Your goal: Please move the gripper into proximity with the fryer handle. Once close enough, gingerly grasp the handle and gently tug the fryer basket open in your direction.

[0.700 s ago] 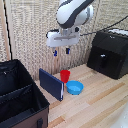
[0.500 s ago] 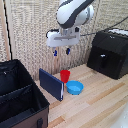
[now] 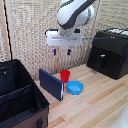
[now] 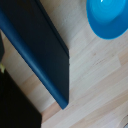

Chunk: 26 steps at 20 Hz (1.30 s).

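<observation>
At the exterior view's left sits a big black fabric case [image 3: 20, 97], lid off, with a divider running across its open inside. Just beside it, leaning upright on the wooden table [image 3: 100, 102], stands a dark blue slab [image 3: 51, 84], like a thin book or tablet set on edge. A small red cup [image 3: 65, 76] stands right behind it, and a blue bowl [image 3: 75, 88] lies just beside the cup, a little nearer to the exterior camera.

Above these, well clear of the table, hangs the gripper [image 3: 61, 52]: a white block under the glossy white arm [image 3: 74, 14], with two short dark-blue fingers [image 3: 54, 51] pointing down. The fingers stand apart with a plain gap between them and nothing in it, so the hand is released.

Farther toward the exterior view's right, at the back of the table against the woven wall [image 3: 30, 30], stands the boxy black fryer [image 3: 111, 52]. Its basket [image 3: 104, 60] makes up the flat front face, flush with the body, and the handle [image 3: 102, 61] is a small black upright bar on that face. The gripper is well apart from it, higher up and off toward the case side.

The wrist view looks straight down: the blue slab [image 4: 37, 55] crosses it on a slant, the bowl [image 4: 107, 17] shows at one corner, pale wood lies between them, and a black mass [image 4: 15, 107] fills another corner. No fingers show there.
</observation>
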Tool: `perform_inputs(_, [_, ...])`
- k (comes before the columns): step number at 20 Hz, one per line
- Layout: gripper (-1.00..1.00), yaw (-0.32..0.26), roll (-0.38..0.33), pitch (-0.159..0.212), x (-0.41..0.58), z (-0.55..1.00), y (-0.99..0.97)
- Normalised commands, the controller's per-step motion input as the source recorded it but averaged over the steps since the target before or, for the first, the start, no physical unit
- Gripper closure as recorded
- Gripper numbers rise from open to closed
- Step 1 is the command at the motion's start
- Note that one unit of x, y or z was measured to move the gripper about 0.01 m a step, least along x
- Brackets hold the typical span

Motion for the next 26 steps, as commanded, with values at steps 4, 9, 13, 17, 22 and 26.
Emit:
perform_inputs(4, [-1.00, -0.357, -0.053, -0.018, 0.000, 0.00, 0.00])
perform_inputs(9, [-1.00, -0.230, -0.212, -0.038, 0.027, 0.01, 0.00])
perform_inputs(13, [-1.00, -0.127, -0.354, -0.069, 0.057, 0.00, 0.00])
perform_inputs(17, [-1.00, -0.042, -0.375, -0.095, 0.009, 0.00, 0.00])
perform_inputs(22, [-1.00, -0.011, -0.375, -0.104, 0.000, -0.01, 0.00])
perform_inputs(26, [-1.00, 0.000, -0.375, -0.133, 0.019, -0.03, -0.05])
